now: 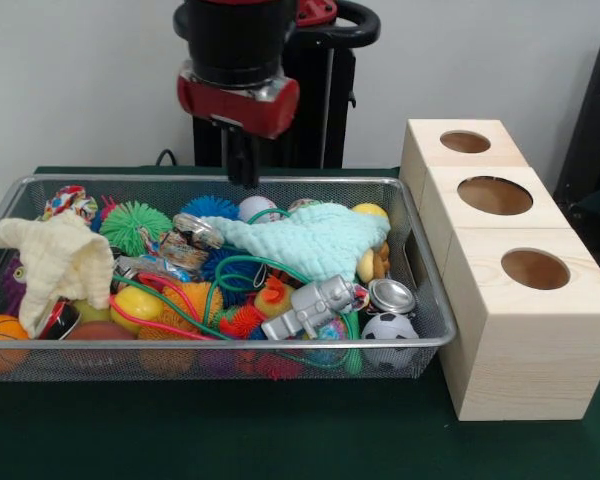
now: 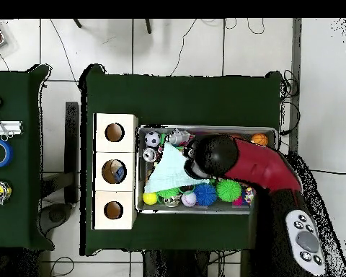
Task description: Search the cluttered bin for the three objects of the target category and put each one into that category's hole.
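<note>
Front view | gripper (image 1: 243, 165) state unclear (dark, narrow) | wire-mesh bin (image 1: 435, 330) | crinkled mint cloth (image 1: 315, 240) | spiky balls (image 1: 132, 225)

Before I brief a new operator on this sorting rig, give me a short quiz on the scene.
1. True or false: the pincer hangs above the bin.
2. How many wooden boxes with holes stand beside the bin?
3. Which cloth lies nearest the boxes: A) cream cloth, B) mint cloth?

Key: 1 true; 2 three; 3 B.
</note>
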